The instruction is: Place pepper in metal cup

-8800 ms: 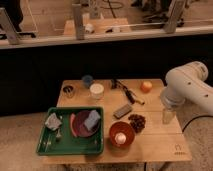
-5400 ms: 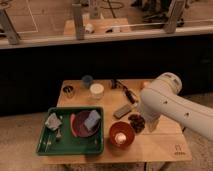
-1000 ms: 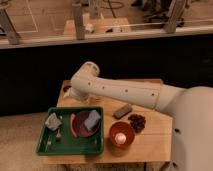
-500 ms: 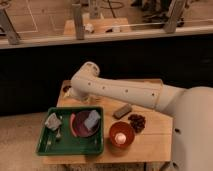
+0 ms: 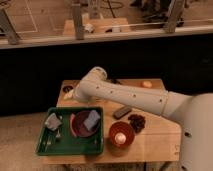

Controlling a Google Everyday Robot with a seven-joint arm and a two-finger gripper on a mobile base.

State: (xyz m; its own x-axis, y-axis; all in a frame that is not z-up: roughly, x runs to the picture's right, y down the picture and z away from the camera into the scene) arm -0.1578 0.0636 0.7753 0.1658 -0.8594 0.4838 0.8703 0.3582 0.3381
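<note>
My arm reaches from the right across the back of the wooden table point(image 5: 155, 142). The gripper point(image 5: 71, 94) is at its end, at the table's back left corner, right beside the metal cup point(image 5: 66, 89). Most of the cup's dark round top shows beside the wrist. The pepper is hidden; I cannot tell whether the gripper holds it. A small dark end point(image 5: 116, 80) pokes out behind the arm; I cannot tell what it is.
A green tray point(image 5: 47, 146) at the front left holds a maroon plate point(image 5: 76, 127), a blue-grey sponge point(image 5: 91, 120) and a grey lump point(image 5: 52, 121). An orange bowl point(image 5: 121, 135), a dark bar point(image 5: 122, 111), a dark red cluster point(image 5: 136, 122) and a round orange fruit point(image 5: 146, 84) lie to the right.
Several seconds ago the arm was at the table's right side; it has swung across to the back left corner. Over the last second the arm has moved a little.
</note>
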